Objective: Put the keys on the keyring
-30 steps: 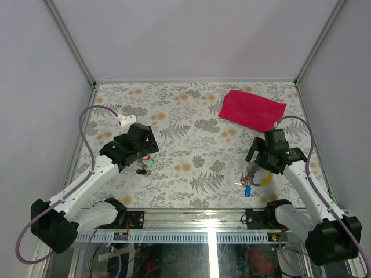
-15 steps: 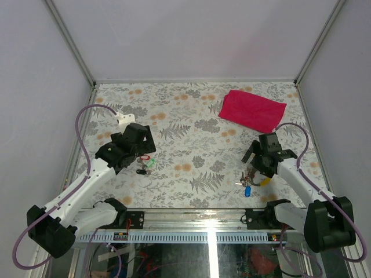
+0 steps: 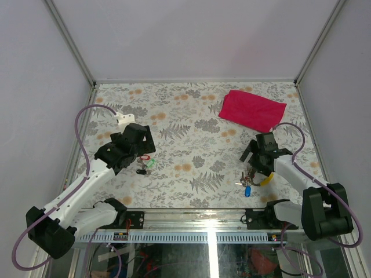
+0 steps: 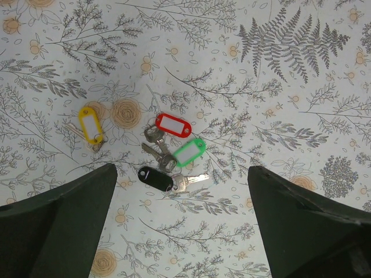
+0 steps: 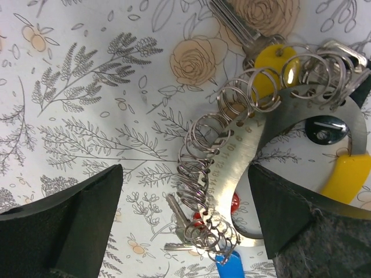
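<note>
Three keys lie in a cluster on the floral table, with a red tag [image 4: 171, 124], a green tag [image 4: 189, 152] and a black tag [image 4: 155, 177]. They also show in the top view [image 3: 146, 164]. A fourth key with a yellow tag [image 4: 91, 124] lies apart to their left. My left gripper [image 4: 182, 231] is open and empty, hovering just short of the cluster [image 3: 142, 154]. The keyring [image 5: 232, 168] is a curved silvery band strung with several split rings, bundled with yellow and blue tags [image 3: 250, 178]. My right gripper [image 5: 185, 226] is open, its jaws either side of the ring bundle [image 3: 255, 167].
A red cloth [image 3: 252, 110] lies at the back right. A small white bracket [image 3: 124, 119] sits at the back left, near the left arm's cable. The enclosure walls close in the table on three sides.
My right arm has folded in and its gripper has come down closer over the keyring. My left gripper has stayed nearly still above the keys. Keys and keyring have not moved.
</note>
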{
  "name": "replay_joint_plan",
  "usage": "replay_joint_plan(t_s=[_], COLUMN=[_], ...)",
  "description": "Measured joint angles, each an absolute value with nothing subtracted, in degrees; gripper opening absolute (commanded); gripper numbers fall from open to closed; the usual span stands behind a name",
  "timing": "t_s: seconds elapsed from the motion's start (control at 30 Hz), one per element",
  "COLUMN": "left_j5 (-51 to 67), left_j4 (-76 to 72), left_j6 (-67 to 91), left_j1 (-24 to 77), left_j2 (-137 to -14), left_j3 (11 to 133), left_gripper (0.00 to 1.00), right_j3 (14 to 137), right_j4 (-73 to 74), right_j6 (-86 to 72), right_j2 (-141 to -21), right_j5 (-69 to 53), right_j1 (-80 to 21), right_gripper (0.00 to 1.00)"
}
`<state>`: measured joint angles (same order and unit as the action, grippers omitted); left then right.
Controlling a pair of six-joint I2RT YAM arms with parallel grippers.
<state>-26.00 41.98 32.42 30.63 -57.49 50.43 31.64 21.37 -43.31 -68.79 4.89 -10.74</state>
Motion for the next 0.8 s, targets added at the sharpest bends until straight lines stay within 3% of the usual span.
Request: replay_joint_plan(t_s=[0.57, 0.8], left_j5=[-25.98, -25.98], left_j4=[41.98, 41.98], left_j6=[32.34, 32.34], left_j1=[30.63, 30.63], left_j2=[-57.49, -57.49], left_j3=[50.43, 50.43], left_gripper=[1.0, 1.0], right_j3=[30.55, 29.43], right_j4=[13.39, 9.93], right_j6=[-44.12, -47.88], right_j2=[-69.76, -69.52], right_j5=[-0.45, -1.5], right_j1=[-11.07, -15.68], right_gripper=[0.91, 0.9])
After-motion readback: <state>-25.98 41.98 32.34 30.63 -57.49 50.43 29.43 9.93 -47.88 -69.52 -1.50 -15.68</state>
